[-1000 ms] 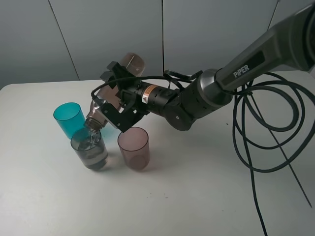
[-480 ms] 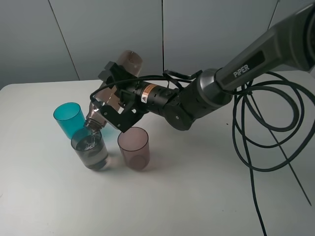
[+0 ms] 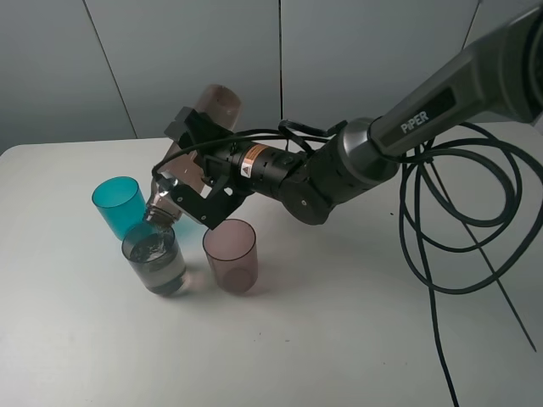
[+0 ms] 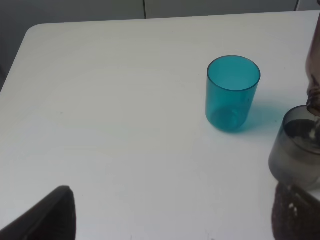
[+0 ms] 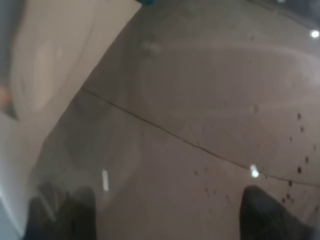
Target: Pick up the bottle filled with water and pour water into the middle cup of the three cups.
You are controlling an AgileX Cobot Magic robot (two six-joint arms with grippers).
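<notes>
My right gripper (image 3: 197, 166) is shut on the smoky brown bottle (image 3: 174, 180) and holds it tipped steeply, neck down over the smoky grey middle cup (image 3: 154, 258), which holds water. The bottle's wall (image 5: 190, 125) fills the right wrist view. The teal cup (image 3: 118, 206) stands behind the grey cup on the left, and the pinkish-mauve cup (image 3: 231, 255) stands to its right. The left wrist view shows the teal cup (image 4: 232, 93), the grey cup (image 4: 296, 148) and the bottle's neck (image 4: 314, 97) at the edge. My left gripper (image 4: 172, 215) is open and empty, its fingertips (image 4: 47, 215) well apart.
The white table (image 3: 339, 322) carries the cups near its left half. Black cables (image 3: 462, 220) loop over the table at the right. The table's far left edge (image 4: 25, 45) shows in the left wrist view.
The bottle's base has risen and swung slightly left, so the bottle stands steeper over the grey cup. The cups have not moved.
</notes>
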